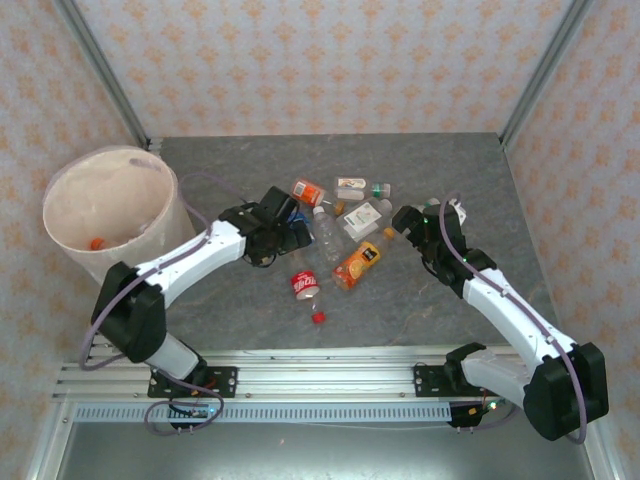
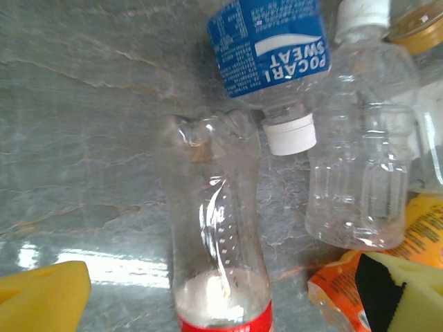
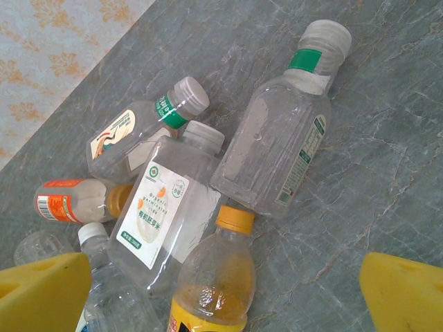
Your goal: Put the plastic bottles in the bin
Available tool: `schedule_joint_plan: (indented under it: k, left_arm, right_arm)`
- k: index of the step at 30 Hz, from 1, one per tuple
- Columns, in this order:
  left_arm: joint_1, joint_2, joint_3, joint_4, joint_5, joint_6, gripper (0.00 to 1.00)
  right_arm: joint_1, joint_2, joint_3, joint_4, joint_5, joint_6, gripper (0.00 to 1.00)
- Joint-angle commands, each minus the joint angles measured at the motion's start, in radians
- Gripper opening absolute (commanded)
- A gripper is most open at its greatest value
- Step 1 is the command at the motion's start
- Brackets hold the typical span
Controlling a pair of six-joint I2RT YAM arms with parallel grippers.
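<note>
Nearest the arm bases a red-label bottle (image 1: pixel 305 287) lay on the grey counter (image 1: pixel 200 310), its red cap pointing at the near edge. Just right of it an orange bottle (image 1: pixel 358 262) lay slanted. The left hand (image 1: pixel 292 232) hung over the left side of the pile, its yellow pads (image 2: pixel 41 297) spread wide and gripping nothing. Seen from its wrist, the red-label bottle lay in the gap between them; I could not tell whether they were down at its level. Beyond that were a blue-label bottle (image 2: pixel 270 48) and, just beside it, a clear bottle (image 2: pixel 360 152) with a white cap. The right hand (image 1: pixel 407 225) hung at the right side of the pile, likewise wide open and empty. Ahead of it the orange bottle's cap pointed past a white-label bottle (image 3: pixel 166 207), which lay against a square bottle (image 3: pixel 284 138) with a green band at the neck. Farther off lay a small bottle (image 3: pixel 145 124) and one with an orange-and-white label (image 3: pixel 69 200). Well to the left of the pile the bin (image 1: pixel 150 225) stood upright on the counter, with a small orange-red thing (image 1: pixel 97 243) at its bottom; what it was I could not tell
</note>
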Motion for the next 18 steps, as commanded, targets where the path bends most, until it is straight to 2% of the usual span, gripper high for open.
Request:
schedule_joint_plan:
  k: [1, 12, 18]
  left_arm:
    - [-0.003, 0.048, -0.016, 0.068, 0.030, 0.005, 0.99]
    - [-0.003, 0.154, -0.104, 0.227, 0.035, 0.028, 0.91]
    - [-0.003, 0.181, -0.140, 0.305, 0.048, 0.028, 0.79]
  right_arm:
    - [-0.010, -0.019, -0.005, -0.040, 0.007, 0.003, 0.99]
    - [-0.015, -0.033, -0.005, -0.054, 0.010, -0.010, 0.99]
    - [-0.016, -0.009, 0.016, -0.054, -0.008, -0.010, 0.99]
